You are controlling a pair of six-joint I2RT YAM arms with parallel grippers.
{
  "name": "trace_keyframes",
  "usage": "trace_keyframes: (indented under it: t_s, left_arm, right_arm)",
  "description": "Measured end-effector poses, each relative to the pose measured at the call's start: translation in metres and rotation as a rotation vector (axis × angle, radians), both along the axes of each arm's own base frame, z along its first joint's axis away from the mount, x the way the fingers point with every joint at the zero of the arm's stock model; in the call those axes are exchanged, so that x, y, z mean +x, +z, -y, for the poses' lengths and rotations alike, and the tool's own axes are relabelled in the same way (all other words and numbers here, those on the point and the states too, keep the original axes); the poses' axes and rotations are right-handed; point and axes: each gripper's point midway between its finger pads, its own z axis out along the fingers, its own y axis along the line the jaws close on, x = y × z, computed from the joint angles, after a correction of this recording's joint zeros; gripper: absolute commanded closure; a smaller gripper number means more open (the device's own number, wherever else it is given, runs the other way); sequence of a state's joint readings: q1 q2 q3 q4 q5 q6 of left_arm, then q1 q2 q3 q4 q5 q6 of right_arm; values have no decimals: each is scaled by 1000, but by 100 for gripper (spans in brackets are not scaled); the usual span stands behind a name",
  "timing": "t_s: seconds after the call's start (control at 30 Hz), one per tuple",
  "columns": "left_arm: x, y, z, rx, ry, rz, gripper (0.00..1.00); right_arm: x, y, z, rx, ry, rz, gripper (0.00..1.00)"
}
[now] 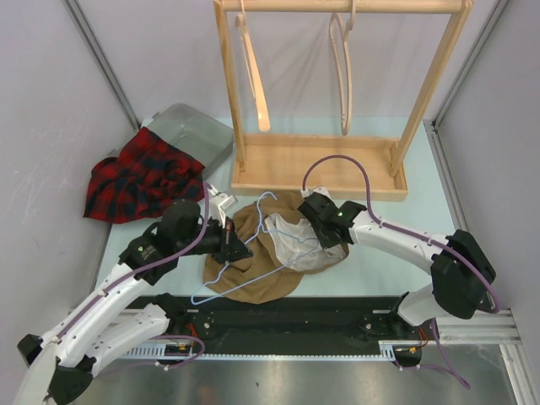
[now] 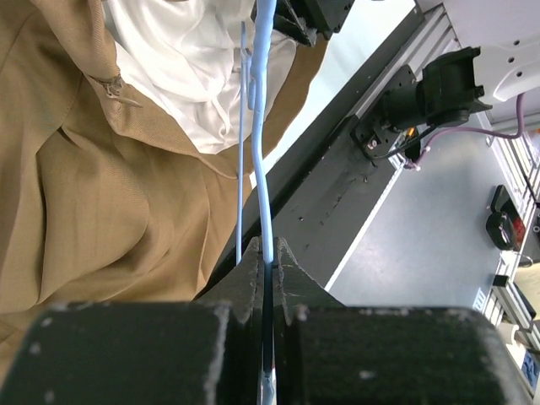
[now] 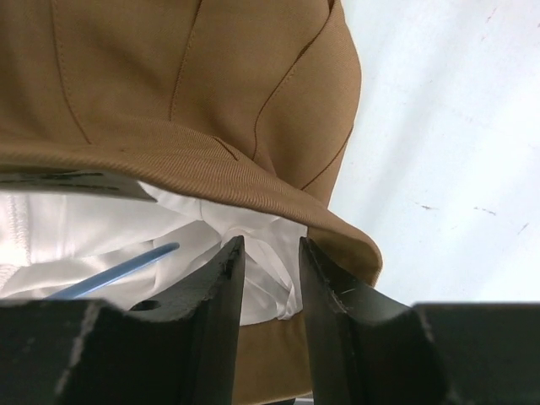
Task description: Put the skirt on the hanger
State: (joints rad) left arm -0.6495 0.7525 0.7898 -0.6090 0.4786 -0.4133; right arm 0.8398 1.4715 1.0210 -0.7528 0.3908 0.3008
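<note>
A tan skirt (image 1: 253, 278) with a white lining (image 1: 295, 240) lies crumpled on the table between my two arms. My left gripper (image 1: 240, 246) is shut on the light blue wire hanger (image 2: 261, 169), whose wire runs straight out from between the fingertips (image 2: 268, 245) over the skirt (image 2: 93, 194). My right gripper (image 1: 331, 246) sits at the skirt's waist opening. Its jaws (image 3: 270, 246) stand apart, open, with white lining (image 3: 266, 270) and tan waistband (image 3: 211, 160) showing in the gap. A piece of the blue hanger wire (image 3: 118, 270) lies inside the lining.
A wooden rack (image 1: 321, 173) with two wooden hangers (image 1: 341, 59) stands at the back. A red plaid garment (image 1: 143, 179) lies over a grey bin (image 1: 198, 131) at the back left. A black rail (image 1: 295, 314) runs along the near edge.
</note>
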Motion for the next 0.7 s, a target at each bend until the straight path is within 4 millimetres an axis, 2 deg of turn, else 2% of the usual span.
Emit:
trace_keyframes:
  t_s: [0.23, 0.47, 0.7]
  left_arm:
    - [-6, 1, 4, -15, -46, -13, 100]
    - [-15, 13, 12, -74, -128, 4, 100]
    - [-27, 23, 19, -138, -212, 11, 100]
  right_arm:
    - [-7, -10, 5, -7, 6, -34, 64]
    - [-8, -17, 1, -1, 13, -56, 65]
    - [-10, -30, 3, -25, 12, -89, 72]
